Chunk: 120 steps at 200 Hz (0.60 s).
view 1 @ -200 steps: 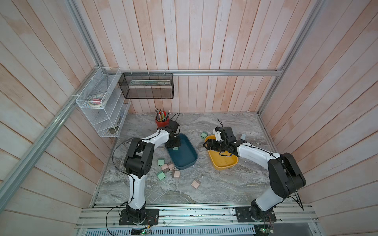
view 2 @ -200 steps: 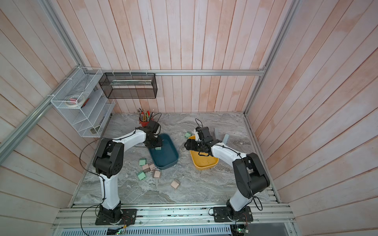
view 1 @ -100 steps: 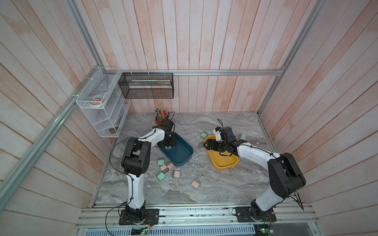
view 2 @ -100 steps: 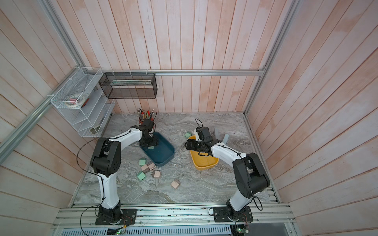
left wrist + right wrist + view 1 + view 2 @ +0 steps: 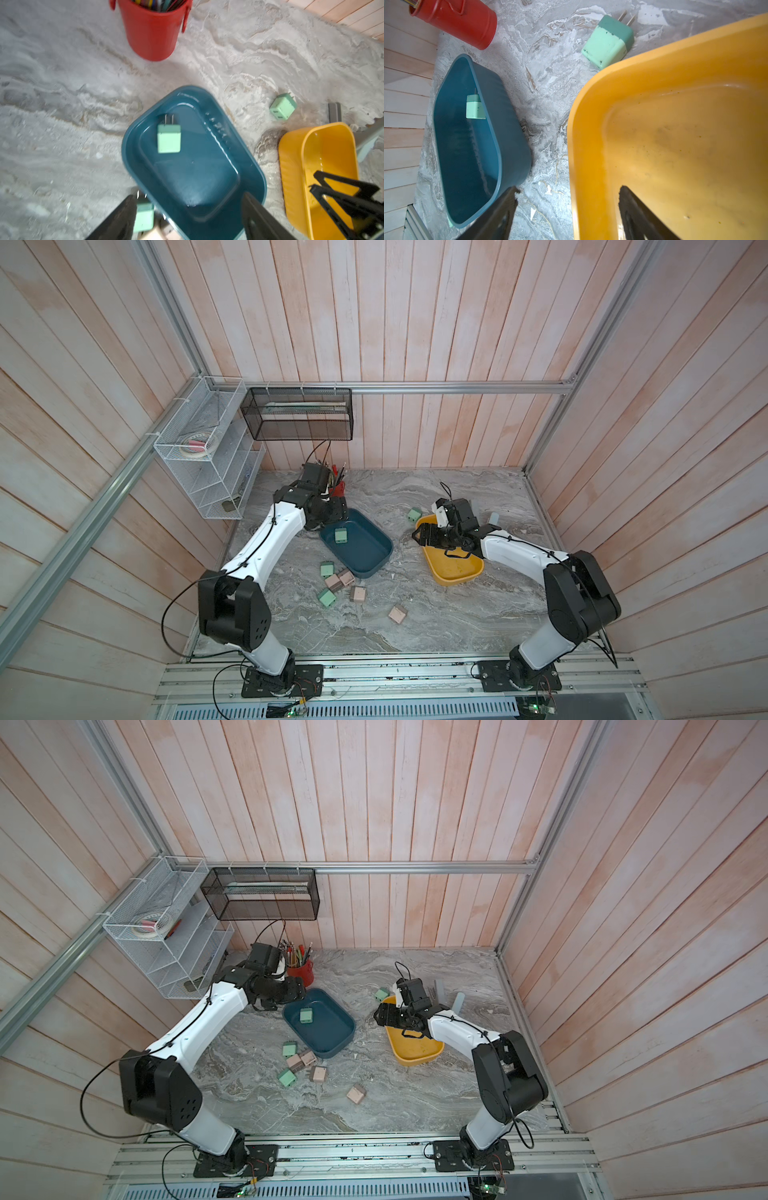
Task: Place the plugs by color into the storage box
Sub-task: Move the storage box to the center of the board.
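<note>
Pink wooden walls (image 5: 395,323) are seen all around, and a gray tabletop (image 5: 457,614) with wavy stone marks is laid at the bottom. Two bins are set on it: a blue bin (image 5: 368,551) and, off to one side of it, a yellow bin (image 5: 457,572). A red cup (image 5: 338,488) full of pens is stood just behind the blue bin.

The left claw (image 5: 187,197) is held up above the blue bin. Its two fingers are spread wide and nothing is held between them. A moment ago it was shut. Now it has been opened, and a green plug (image 5: 168,138) is found lying inside the blue bin, at the end nearest the red cup. So the first plug can be counted as sorted.

The right claw (image 5: 568,188) is held open over the yellow bin's corner nearest the blue bin. Nothing is gripped by it.

Seven plugs are left outside. A second green plug (image 5: 414,514) is lying on the yellow-bin side of the blue bin. Two more green plugs (image 5: 326,569) and four pink plugs (image 5: 357,593) are scattered just in front of the blue bin. The yellow bin is empty, so the pink ones are probably meant for it.
</note>
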Motion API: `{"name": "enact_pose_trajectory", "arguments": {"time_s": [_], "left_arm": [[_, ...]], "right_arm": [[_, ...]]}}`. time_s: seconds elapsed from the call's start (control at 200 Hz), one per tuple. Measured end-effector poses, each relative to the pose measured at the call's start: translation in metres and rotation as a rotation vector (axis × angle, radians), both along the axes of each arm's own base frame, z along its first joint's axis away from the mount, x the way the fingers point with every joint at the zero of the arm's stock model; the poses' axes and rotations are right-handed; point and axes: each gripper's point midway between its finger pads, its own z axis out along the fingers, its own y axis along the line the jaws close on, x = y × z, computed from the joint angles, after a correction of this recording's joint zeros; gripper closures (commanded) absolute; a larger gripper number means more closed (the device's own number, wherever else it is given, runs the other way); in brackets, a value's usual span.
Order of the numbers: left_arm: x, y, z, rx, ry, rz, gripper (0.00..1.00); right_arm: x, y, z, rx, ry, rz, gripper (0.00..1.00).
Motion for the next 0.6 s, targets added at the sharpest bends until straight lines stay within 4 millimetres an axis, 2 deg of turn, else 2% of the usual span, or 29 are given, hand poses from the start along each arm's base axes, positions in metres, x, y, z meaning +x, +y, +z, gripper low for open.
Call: {"name": "enact_pose_trajectory", "arguments": {"time_s": [0.07, 0.15, 0.255, 0.33, 0.435, 0.6], "left_arm": [[-0.023, 0.008, -0.014, 0.0, 0.045, 0.006, 0.21], [-0.052, 0.012, -0.039, 0.001, 0.118, -0.005, 0.22], [-0.085, 0.012, -0.076, -0.016, 0.21, -0.038, 0.22], [-0.101, 0.009, -0.099, -0.039, 0.253, -0.064, 0.22], [-0.108, 0.006, -0.12, -0.053, 0.283, -0.091, 0.22], [-0.092, 0.005, -0.138, -0.034, 0.269, -0.113, 0.22]], "right_arm": [[-0.001, 0.001, 0.0, 0.001, -0.001, 0.003, 0.2], [-0.001, 0.002, 0.001, 0.002, -0.003, 0.006, 0.2], [-0.001, 0.004, 0.0, 0.004, -0.003, 0.011, 0.2], [-0.002, 0.005, 0.0, 0.005, -0.001, 0.015, 0.2], [-0.003, 0.006, -0.004, 0.0, 0.007, 0.022, 0.2], [-0.004, 0.006, -0.006, -0.002, 0.011, 0.027, 0.2]]}}
